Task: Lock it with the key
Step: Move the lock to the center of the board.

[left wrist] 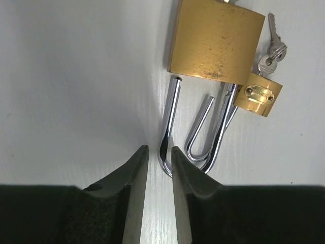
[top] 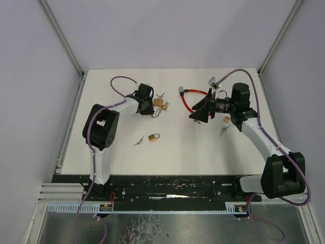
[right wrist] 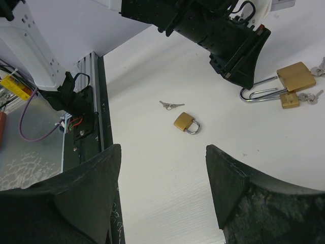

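Left tool [left wrist: 157, 155]: black fingers a narrow slit apart, bare surface showing between them, nothing in their grip; the tips sit low over the tabletop.
Large brass padlock with a steel shackle [left wrist: 216, 43]: lies flat on the white tabletop [top: 127, 162], just ahead of the left tool, left of centre in the overhead view.
Its shackle: sprung open, the free end clear of the body; the bend lies right at the left tool's fingertips, partly hidden by one of them.
Small brass padlock with a label plate [left wrist: 259, 95]: just beside the large body, against the large shackle's fixed leg. Its own shackle overlaps the large one; whether the two are linked I cannot tell.
Small silver keys [left wrist: 271, 51]: bunched together, just beside both brass bodies.
Right tool [right wrist: 162, 168]: spread wide, holding nothing, raised above the tabletop and facing towards the left arm.
Lone small brass padlock [right wrist: 185, 123]: nearer the arm bases, well apart from the left tool, shackle seated.
Loose silver key [right wrist: 171, 105]: just beside the lone small brass padlock, not touching it.
Red cable lock [top: 186, 104]: between the two arms towards the far edge, near the right tool.
Third small brass padlock [top: 226, 119]: close beside the right arm, with another silver key [top: 223, 131] near it.
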Available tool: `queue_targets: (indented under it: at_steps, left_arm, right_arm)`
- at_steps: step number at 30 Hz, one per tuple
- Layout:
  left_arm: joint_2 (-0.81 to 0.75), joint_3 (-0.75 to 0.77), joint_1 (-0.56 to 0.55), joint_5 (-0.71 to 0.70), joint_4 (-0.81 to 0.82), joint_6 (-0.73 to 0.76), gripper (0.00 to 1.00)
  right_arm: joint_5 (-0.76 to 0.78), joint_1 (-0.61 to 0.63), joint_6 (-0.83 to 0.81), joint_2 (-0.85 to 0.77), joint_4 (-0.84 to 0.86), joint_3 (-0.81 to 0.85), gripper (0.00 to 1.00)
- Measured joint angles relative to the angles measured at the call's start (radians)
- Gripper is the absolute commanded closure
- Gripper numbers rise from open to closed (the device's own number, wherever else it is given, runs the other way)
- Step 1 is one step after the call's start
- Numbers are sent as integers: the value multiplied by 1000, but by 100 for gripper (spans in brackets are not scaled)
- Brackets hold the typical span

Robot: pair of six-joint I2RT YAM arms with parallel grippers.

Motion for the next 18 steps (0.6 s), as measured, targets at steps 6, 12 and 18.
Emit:
queue_targets:
  at_steps: [6, 12, 18]
  left_arm:
    - [2, 3, 0, 0, -3, 5, 77]
    - [23, 35, -11, -43, -24, 33, 88]
    - [27, 41, -22, -95, -35, 68, 100]
  right_arm:
    - [0, 0, 2, 0, 1, 0, 26]
    - [0, 0, 5, 0, 2, 0, 26]
    - [0, 0, 8, 0, 3, 0, 26]
